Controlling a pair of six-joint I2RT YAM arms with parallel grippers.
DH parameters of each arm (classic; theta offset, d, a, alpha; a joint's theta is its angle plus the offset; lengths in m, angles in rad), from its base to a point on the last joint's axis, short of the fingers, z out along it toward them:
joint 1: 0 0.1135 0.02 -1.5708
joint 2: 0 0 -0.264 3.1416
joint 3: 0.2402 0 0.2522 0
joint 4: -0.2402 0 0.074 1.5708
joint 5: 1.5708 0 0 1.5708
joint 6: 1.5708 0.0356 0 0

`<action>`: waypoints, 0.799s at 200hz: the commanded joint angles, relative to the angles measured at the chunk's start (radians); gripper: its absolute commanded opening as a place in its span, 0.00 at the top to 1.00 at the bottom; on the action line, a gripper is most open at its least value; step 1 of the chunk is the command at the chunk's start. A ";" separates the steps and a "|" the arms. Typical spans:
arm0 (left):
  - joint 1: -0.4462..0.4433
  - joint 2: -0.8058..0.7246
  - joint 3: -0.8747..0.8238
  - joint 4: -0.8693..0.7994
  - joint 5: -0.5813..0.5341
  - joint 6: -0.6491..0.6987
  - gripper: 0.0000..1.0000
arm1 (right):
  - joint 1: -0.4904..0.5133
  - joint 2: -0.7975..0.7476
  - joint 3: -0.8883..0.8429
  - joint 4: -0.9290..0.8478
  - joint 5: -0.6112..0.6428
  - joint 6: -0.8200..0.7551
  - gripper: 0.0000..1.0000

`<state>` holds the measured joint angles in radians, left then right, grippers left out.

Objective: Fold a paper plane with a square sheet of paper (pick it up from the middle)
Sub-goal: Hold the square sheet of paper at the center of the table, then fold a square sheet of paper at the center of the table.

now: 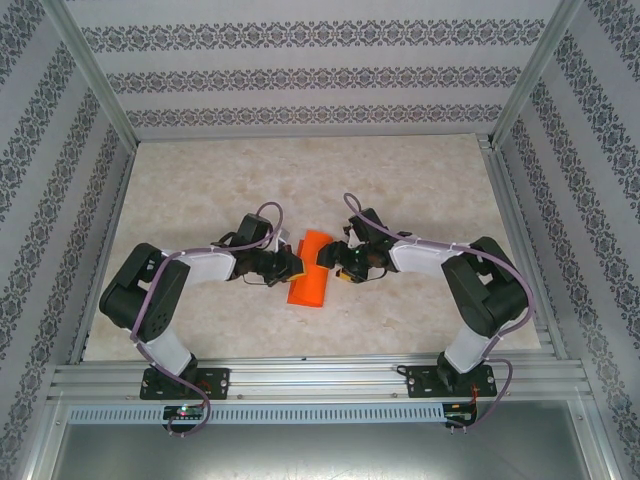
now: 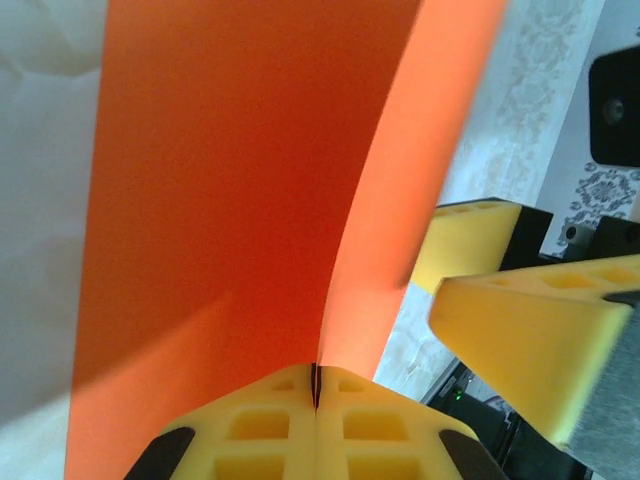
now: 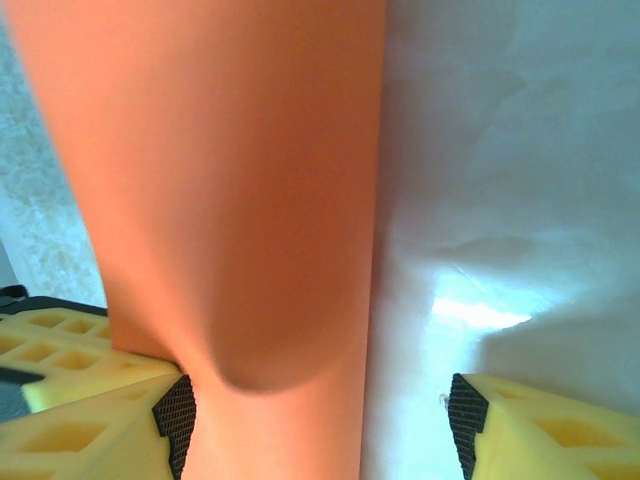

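The orange-red square sheet of paper (image 1: pixel 308 270) sits mid-table between both grippers, bent over so it looks like a narrow strip from above. My left gripper (image 1: pixel 291 264) is shut on its left edge. In the left wrist view the yellow fingers (image 2: pixel 262 430) meet with the sheet (image 2: pixel 230 200) pinched in the seam of the left gripper (image 2: pixel 316 392), and the paper curves up and away. My right gripper (image 1: pixel 336 262) stands open at the sheet's right side. In the right wrist view the right gripper (image 3: pixel 320 425) has its pads (image 3: pixel 176 418) wide apart, and the curved sheet (image 3: pixel 220 180) lies against the left pad.
The marbled tabletop (image 1: pixel 300 180) has free room behind and to both sides of the paper. Patterned walls enclose it, with an aluminium rail (image 1: pixel 320 378) along the near edge. The right gripper's yellow fingers (image 2: pixel 530 320) sit close on the right in the left wrist view.
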<state>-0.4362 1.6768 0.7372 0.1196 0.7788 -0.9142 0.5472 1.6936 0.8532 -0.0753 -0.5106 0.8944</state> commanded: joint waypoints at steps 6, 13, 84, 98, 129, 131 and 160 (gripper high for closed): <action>0.009 -0.034 -0.039 0.150 -0.019 -0.122 0.99 | -0.016 -0.053 -0.024 0.038 -0.014 0.017 0.29; 0.008 -0.039 -0.045 0.157 -0.027 -0.132 0.98 | -0.018 -0.056 -0.027 0.046 -0.018 0.020 0.29; 0.008 -0.072 -0.079 0.151 -0.072 -0.156 0.96 | 0.013 0.024 0.009 0.047 -0.010 0.009 0.42; 0.008 -0.069 -0.074 0.129 -0.069 -0.140 0.95 | 0.013 0.040 0.026 0.024 -0.008 -0.009 0.45; 0.007 -0.068 -0.082 0.122 -0.062 -0.132 0.89 | 0.019 0.072 0.055 -0.006 -0.027 -0.039 0.49; 0.008 -0.068 -0.082 0.120 -0.061 -0.132 0.88 | 0.019 0.073 0.057 -0.006 -0.028 -0.039 0.49; 0.008 -0.109 -0.071 0.015 -0.085 -0.084 0.69 | 0.022 0.078 0.080 -0.087 0.033 -0.064 0.51</action>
<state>-0.4362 1.6238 0.6586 0.2356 0.7227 -1.0523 0.5545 1.7550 0.8967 -0.0765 -0.5320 0.8787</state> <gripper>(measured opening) 0.243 0.498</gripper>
